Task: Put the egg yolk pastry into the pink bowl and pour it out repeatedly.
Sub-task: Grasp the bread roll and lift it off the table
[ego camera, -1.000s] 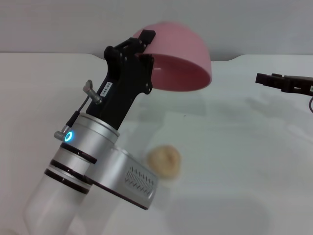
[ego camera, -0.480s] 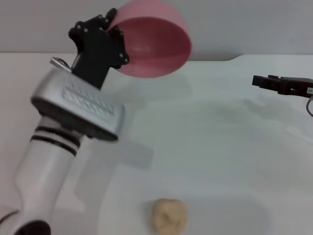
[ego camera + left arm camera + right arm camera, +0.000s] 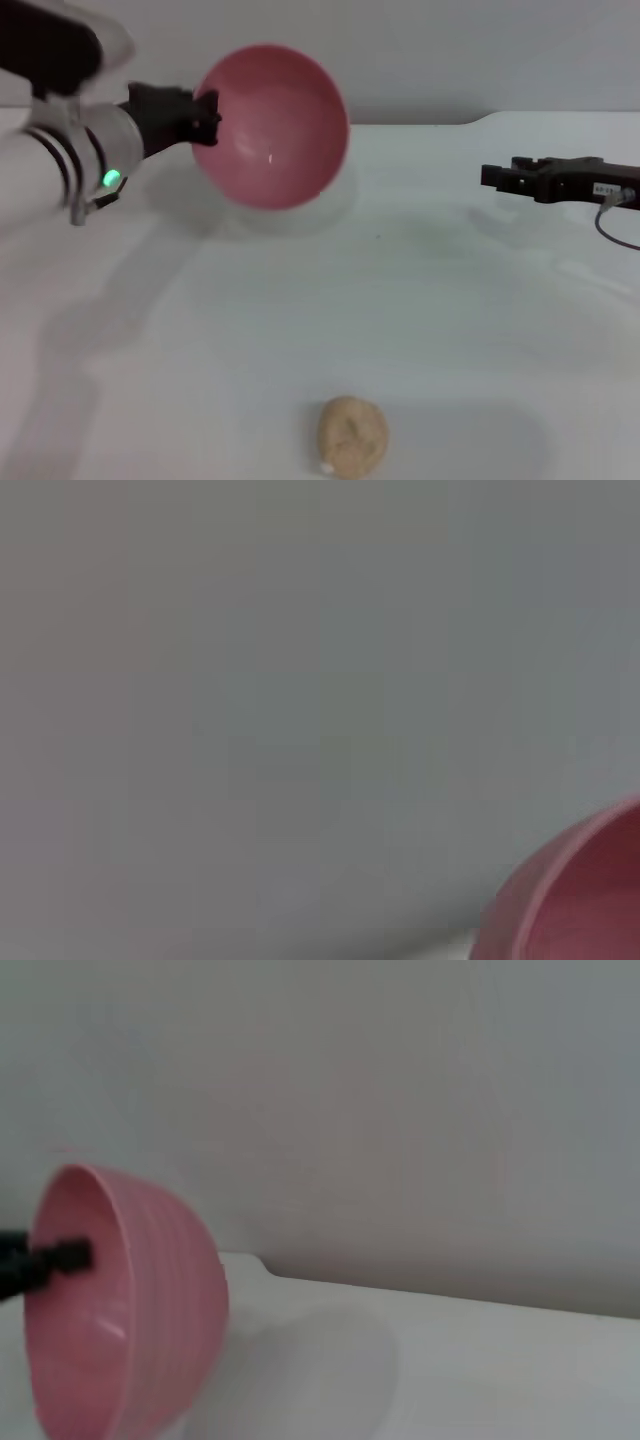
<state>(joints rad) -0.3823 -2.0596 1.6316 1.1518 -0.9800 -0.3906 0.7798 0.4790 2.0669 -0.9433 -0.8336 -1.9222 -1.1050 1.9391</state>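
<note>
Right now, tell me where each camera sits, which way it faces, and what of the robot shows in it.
Head view: from the robot's head, looking down at the white table; shows the left gripper holding the tipped pink bowl, the right gripper, and the egg yolk pastry.
Left wrist view: faces the grey wall; only the bowl's edge, no robot parts.
Right wrist view: looks across at the bowl with the left gripper's fingers on its rim.
All three views share the bowl.
</note>
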